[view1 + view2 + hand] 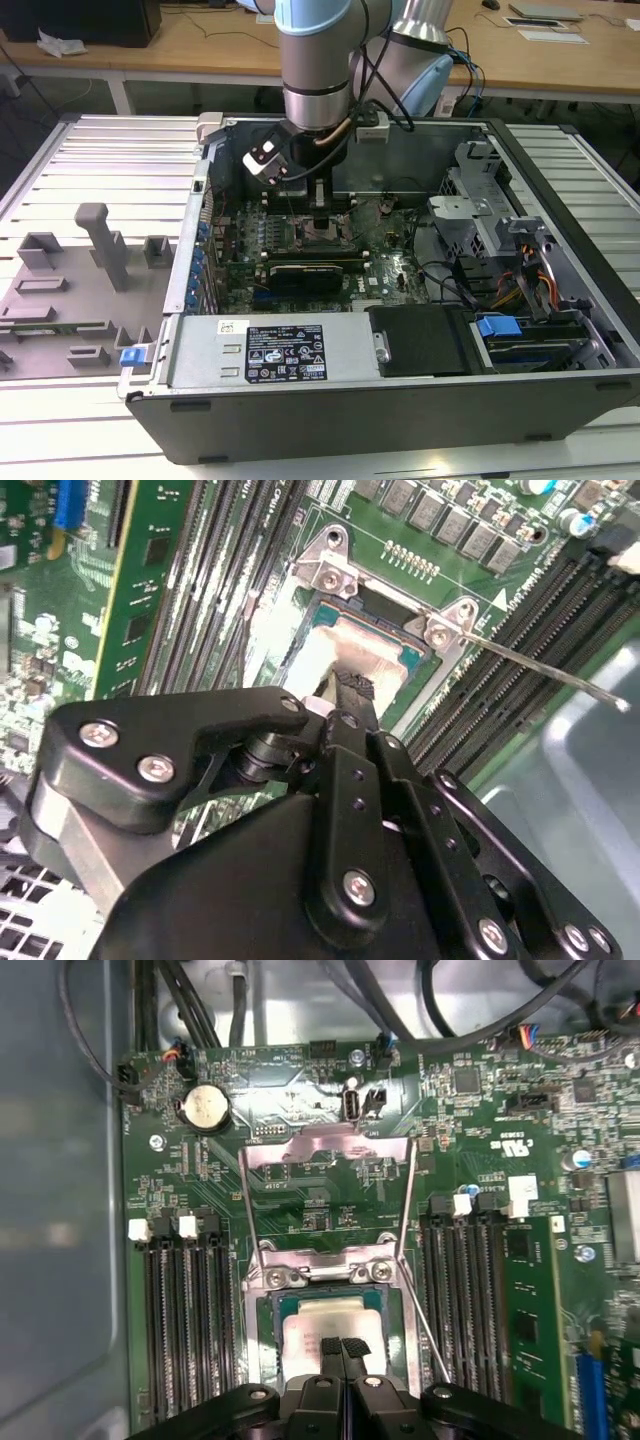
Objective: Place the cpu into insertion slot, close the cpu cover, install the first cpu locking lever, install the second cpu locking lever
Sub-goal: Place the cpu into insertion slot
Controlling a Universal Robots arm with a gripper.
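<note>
We see the claw [343, 1346] narrow, its fingers pinched together and holding nothing, poised right over the cpu [322, 1318]. The cpu lies flat in the insertion slot [260, 1332]. Beyond it, the cpu cover [330, 1146] stands open.

Black gripper [352, 692] linkage in front, tip down over the pale metal top of the cpu [335, 645], cpu seated in the insertion slot [375, 592], silver screwed brackets [330, 570] at the slot's rim, thin lever rod [540, 670] angling away over black memory slots [560, 610], green circuit board [470, 565] around.
</note>
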